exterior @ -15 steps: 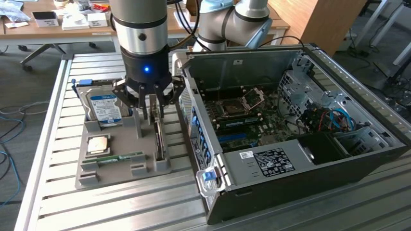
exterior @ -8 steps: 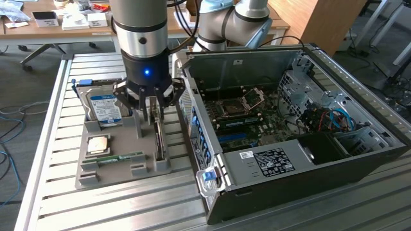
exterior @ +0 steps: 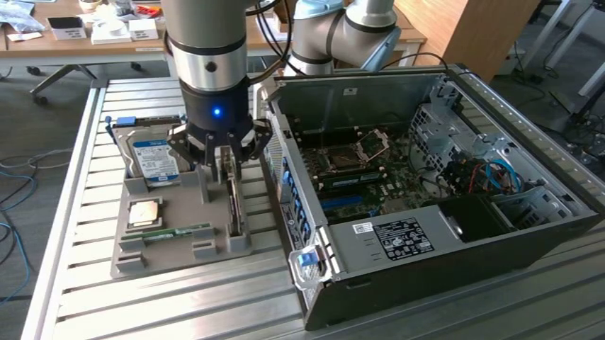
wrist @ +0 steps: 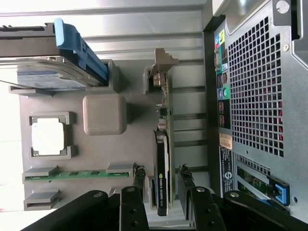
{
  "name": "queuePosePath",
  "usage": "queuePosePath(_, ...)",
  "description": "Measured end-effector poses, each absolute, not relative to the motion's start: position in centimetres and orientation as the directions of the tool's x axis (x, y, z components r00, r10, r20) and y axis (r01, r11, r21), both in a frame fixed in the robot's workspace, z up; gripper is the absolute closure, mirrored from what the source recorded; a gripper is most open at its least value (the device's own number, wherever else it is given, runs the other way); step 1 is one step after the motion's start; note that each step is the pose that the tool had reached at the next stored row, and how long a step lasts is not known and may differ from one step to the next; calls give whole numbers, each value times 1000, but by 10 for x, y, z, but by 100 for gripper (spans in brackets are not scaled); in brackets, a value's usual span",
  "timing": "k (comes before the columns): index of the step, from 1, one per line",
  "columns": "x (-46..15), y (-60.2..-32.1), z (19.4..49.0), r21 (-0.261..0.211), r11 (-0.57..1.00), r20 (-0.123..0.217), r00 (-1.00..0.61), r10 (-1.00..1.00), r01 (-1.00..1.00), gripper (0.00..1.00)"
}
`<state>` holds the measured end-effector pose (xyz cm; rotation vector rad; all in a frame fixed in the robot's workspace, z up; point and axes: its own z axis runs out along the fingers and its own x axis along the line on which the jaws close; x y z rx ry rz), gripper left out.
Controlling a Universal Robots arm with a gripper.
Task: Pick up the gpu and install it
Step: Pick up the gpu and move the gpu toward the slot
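Exterior view, left of centre: gpu (exterior: 234, 205) stands on edge in gray tray (exterior: 132, 265) so the open end effector (exterior: 229, 164) can straddle both faces.

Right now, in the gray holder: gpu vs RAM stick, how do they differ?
The gpu has a black face and a silvery end bracket; the RAM stick is plain green. The gpu is longer and taller than the RAM stick. The gpu runs at right angles to the RAM stick. The pincer straddles the gpu, away from the RAM stick. Both sit in slots of the gray holder.
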<state>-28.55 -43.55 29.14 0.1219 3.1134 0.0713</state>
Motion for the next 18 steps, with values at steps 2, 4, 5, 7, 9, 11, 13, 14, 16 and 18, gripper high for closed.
queuePosePath(2, -285, -435, 291, 46, 996, -23, -997, 79, 78, 58)
queuePosePath(4, -285, -435, 291, 47, 996, -23, -997, 79, 78, 58)
queuePosePath(5, -285, -435, 291, 47, 996, -23, -997, 79, 78, 58)
queuePosePath(7, -285, -435, 290, 47, 996, -23, -997, 79, 78, 58)
queuePosePath(9, -285, -435, 290, 47, 996, -23, -997, 79, 78, 58)
queuePosePath(11, -285, -435, 290, 47, 996, -23, -997, 79, 78, 58)
queuePosePath(13, -285, -435, 289, 47, 996, -23, -997, 79, 78, 58)
queuePosePath(14, -285, -435, 289, 47, 996, -23, -997, 79, 78, 58)
queuePosePath(16, -285, -435, 287, 47, 996, -23, -997, 79, 78, 58)
queuePosePath(18, -285, -435, 286, 47, 996, -23, -997, 79, 78, 58)
